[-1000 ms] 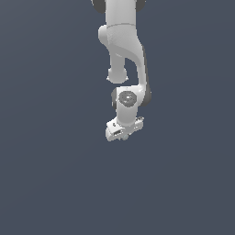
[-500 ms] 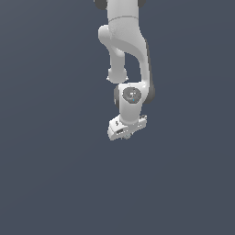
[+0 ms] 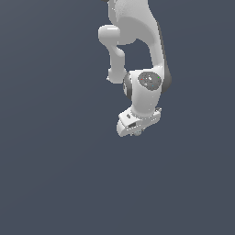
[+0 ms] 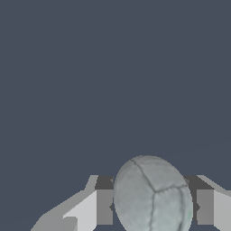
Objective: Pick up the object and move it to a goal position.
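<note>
The object [image 4: 153, 196] is a pale grey-blue roundish faceted lump. In the wrist view it sits between my two fingers [image 4: 104, 205], which press on it from both sides. My white gripper [image 3: 137, 132] is shut on it and hangs from the arm in the middle of the exterior view, well above the ground. In the exterior view only a small grey bit of the object [image 3: 137, 133] shows under the hand; the fingers are mostly hidden by the hand.
A plain dark grey-blue surface [image 3: 55, 183] fills the scene around the arm [image 3: 137, 36]. No other objects show.
The arm has carried the gripper slightly toward the exterior view's right and a little upward, with the object still held.
</note>
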Controlling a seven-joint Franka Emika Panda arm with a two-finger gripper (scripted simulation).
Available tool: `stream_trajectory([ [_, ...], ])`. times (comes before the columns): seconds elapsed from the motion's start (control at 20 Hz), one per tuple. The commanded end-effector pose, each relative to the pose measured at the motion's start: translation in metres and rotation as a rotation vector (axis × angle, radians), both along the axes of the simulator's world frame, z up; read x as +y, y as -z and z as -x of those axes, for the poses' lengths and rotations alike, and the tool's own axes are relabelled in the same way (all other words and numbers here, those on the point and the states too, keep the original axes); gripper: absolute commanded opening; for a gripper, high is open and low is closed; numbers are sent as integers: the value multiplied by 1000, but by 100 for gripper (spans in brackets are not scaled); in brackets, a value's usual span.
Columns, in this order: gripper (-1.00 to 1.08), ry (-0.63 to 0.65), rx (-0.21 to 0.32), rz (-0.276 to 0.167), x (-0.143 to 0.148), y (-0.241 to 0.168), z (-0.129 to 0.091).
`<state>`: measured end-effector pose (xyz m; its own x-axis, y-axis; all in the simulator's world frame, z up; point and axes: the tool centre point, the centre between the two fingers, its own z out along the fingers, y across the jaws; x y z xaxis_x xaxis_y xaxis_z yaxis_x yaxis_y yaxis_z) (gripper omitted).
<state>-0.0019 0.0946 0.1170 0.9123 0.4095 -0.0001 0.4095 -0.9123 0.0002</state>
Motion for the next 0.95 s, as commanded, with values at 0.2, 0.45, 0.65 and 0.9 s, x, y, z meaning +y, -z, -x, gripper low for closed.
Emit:
stream_trajectory([
  [0.2, -100, 0, 0, 0, 31, -53, -16],
  [0.45, -100, 0, 0, 0, 46, -77, -25],
  [0.65, -100, 0, 0, 0, 52, -88, -29],
  [0.9, -100, 0, 0, 0, 54, -90, -31],
])
